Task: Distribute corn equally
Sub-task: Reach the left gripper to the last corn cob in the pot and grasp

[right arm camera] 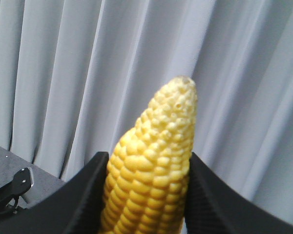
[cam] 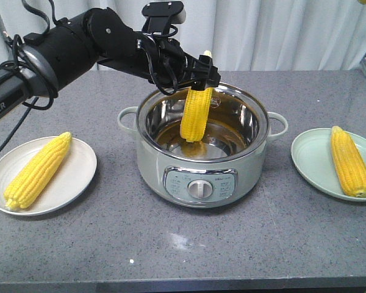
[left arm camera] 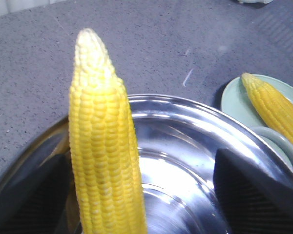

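Left gripper [cam: 201,82], open around the upright cob [cam: 195,116], should lift it clear of the cooker [cam: 171,177] rim before swinging to the white plate [cam: 79,177] at lower left, while the right gripper [right arm camera: 149,165] clamps a second cob [right arm camera: 156,136].

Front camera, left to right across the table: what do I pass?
white plate carrying the first cob → pot, with a cob standing upright in it between the left gripper's open fingers → green plate carrying the last cob.
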{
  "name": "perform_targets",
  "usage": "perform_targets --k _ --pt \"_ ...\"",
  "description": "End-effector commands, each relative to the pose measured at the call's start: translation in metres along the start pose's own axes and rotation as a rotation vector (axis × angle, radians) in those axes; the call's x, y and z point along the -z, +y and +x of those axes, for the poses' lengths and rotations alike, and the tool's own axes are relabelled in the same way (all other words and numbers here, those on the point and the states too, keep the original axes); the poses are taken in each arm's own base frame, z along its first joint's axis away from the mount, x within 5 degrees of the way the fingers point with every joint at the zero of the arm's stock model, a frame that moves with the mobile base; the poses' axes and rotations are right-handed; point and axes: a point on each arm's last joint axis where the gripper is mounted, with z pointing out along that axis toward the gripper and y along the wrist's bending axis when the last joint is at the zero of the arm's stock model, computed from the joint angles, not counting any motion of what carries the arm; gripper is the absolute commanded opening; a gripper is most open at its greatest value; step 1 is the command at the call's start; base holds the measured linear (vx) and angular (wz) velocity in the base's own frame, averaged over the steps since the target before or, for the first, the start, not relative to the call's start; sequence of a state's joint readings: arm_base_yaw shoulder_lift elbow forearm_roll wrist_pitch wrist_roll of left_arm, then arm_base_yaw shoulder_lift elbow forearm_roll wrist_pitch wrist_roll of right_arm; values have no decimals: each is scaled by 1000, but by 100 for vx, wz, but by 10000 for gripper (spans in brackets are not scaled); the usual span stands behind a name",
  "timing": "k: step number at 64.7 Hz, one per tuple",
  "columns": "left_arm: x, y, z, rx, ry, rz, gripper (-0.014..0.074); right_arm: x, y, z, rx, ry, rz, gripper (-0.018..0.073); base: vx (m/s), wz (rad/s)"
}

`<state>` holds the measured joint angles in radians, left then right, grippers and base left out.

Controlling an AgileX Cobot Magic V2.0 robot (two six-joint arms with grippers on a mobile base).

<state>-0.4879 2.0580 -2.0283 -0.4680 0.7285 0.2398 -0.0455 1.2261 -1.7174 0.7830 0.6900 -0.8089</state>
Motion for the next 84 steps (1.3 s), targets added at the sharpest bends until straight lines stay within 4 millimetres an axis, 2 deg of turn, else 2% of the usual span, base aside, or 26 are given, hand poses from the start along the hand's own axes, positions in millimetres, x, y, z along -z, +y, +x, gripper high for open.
perform_targets --k 1,23,42,56,84 --pt "29 -13 -27 -4 -153 9 589 11 -1 -16 3 -85 43 -4 0 0" --pt "16 -9 -23 17 -154 9 589 11 0 -15 4 -76 35 -4 0 0" --pt "15 -8 -26 35 -191 11 589 11 0 -15 4 -75 34 -4 0 0" --pt "2 -5 -20 80 -176 34 589 11 0 -15 5 -74 34 -4 0 0" --pt "2 -5 -22 77 -199 25 583 11 0 -15 5 -74 33 -4 0 0"
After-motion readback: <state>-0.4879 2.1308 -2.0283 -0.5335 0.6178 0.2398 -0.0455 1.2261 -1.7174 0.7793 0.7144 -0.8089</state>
